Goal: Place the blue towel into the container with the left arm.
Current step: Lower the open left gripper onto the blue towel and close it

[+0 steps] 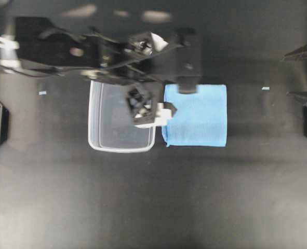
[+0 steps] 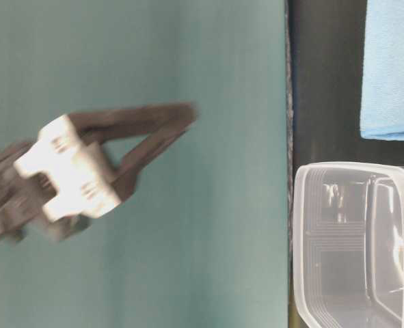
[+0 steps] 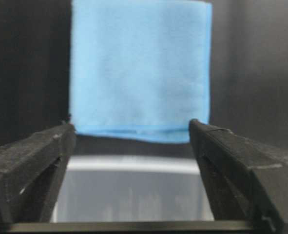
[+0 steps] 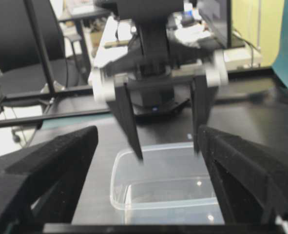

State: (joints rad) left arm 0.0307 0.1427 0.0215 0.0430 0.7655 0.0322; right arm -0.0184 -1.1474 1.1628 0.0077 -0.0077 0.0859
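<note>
the blue towel (image 1: 196,115) lies flat and folded on the black table (image 1: 153,207), at about 3 o'clock from the container (image 1: 98,140), just beside its right rim. in the overhead view i cannot tell if the cloth edge touches the rim or not. no part of the towel is inside the container. in the left wrist view the towel (image 3: 140,68) fills the upper middle, at 12 o'clock from the near rim of the container (image 3: 134,165).

the container is a clear plastic tub with rounded corners, and nothing lies in it in the table-level view (image 2: 355,246).

the left gripper (image 1: 152,106) hangs over the right part of the container, near the towel edge. its two black fingers (image 3: 31,165) stand wide apart and nothing is between them. from the right wrist view the left gripper (image 4: 165,156) points down above the tub, blurred.

the right gripper (image 4: 148,190) is at the right border of the overhead view, well apart from the towel. its jaws also stand wide, with nothing held.

two small light blue marks (image 1: 42,93) lie on the table. no brand, label or readable writing shows on any thing.
</note>
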